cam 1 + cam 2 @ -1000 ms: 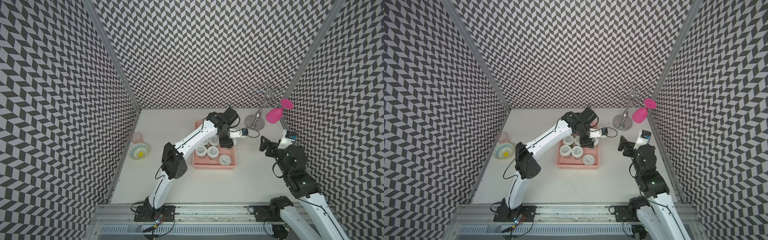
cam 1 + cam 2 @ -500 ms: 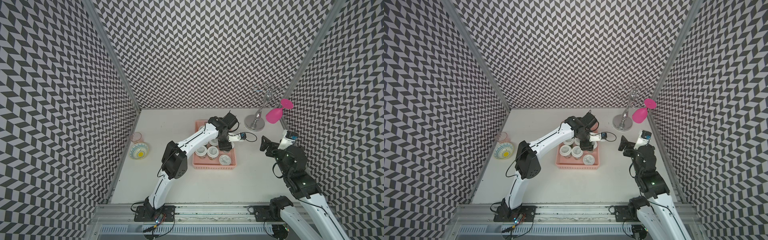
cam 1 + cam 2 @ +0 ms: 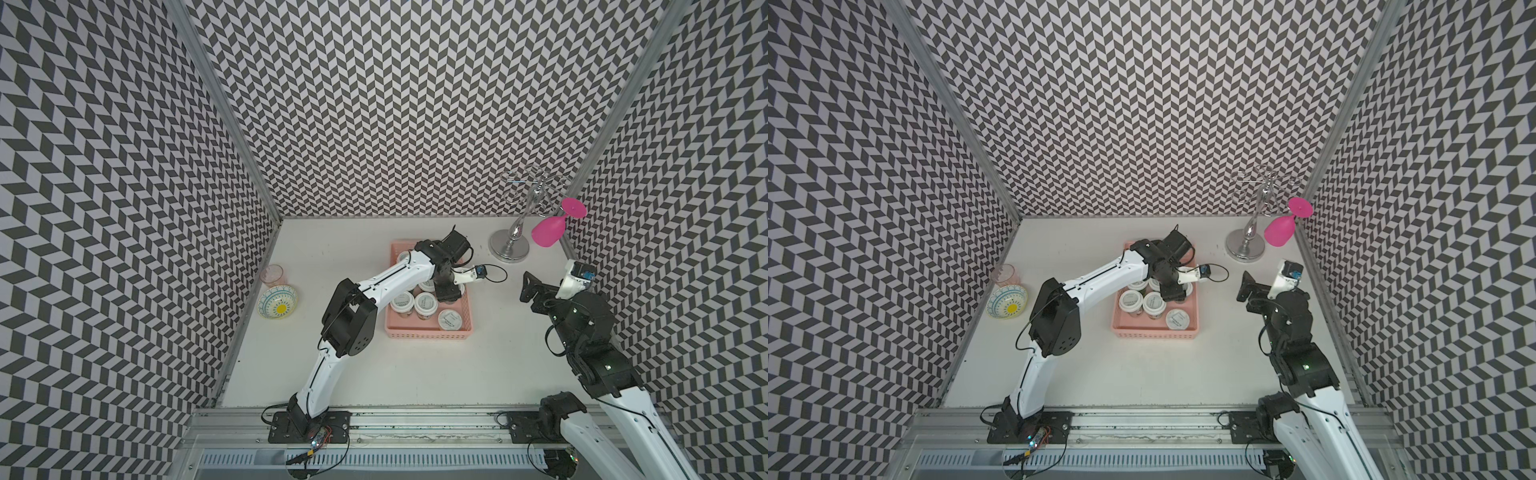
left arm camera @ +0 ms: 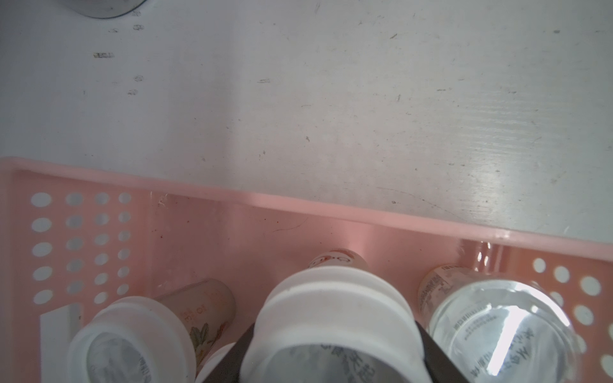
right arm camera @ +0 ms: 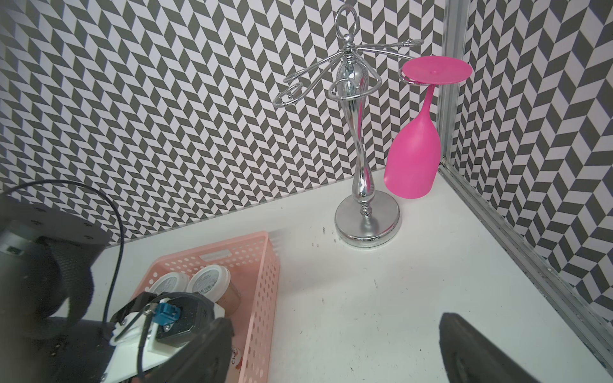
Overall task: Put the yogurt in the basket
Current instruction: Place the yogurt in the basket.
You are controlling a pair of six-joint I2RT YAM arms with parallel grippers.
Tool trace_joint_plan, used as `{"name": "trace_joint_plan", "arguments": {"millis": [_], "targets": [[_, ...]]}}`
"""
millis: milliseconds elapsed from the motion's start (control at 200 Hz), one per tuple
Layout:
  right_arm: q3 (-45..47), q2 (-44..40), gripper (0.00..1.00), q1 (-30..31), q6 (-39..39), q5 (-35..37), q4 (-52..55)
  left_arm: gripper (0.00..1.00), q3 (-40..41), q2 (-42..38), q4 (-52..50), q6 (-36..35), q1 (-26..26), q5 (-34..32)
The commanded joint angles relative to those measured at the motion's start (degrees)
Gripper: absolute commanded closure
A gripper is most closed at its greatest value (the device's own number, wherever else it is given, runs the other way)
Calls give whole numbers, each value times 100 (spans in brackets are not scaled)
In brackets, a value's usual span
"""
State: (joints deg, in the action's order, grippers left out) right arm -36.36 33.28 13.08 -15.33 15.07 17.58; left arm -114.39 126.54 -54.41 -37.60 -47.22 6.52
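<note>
While the left tool (image 3: 448, 292) clamps yogurt (image 4: 331, 318), neighbour cups (image 4: 494, 335) flank it — inside basket (image 4: 298, 207).

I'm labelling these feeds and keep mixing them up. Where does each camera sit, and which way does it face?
Top views: high above the front rail, looking down at the table; left arm and right arm show.
Left wrist: looks down into the basket; left gripper shut on a yogurt cup.
Right wrist: faces the glass rack and magenta wine glass; right gripper open, fingers at the edge.
Shared: all show the basket.
</note>
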Motion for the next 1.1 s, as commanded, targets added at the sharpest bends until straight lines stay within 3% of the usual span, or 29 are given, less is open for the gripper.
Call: {"name": "trace_joint_plan", "arguments": {"millis": [0,676,1096], "targets": [[59,-82,1,57,77,102,-274,34,80,-36,336,134,9,2],[74,-85,1,58,88,104,-273,30,227,234,443,48,-7,-109],[81,-80,0,59,97,119,-273,21,286,207,475,30,-6,-47]]}}
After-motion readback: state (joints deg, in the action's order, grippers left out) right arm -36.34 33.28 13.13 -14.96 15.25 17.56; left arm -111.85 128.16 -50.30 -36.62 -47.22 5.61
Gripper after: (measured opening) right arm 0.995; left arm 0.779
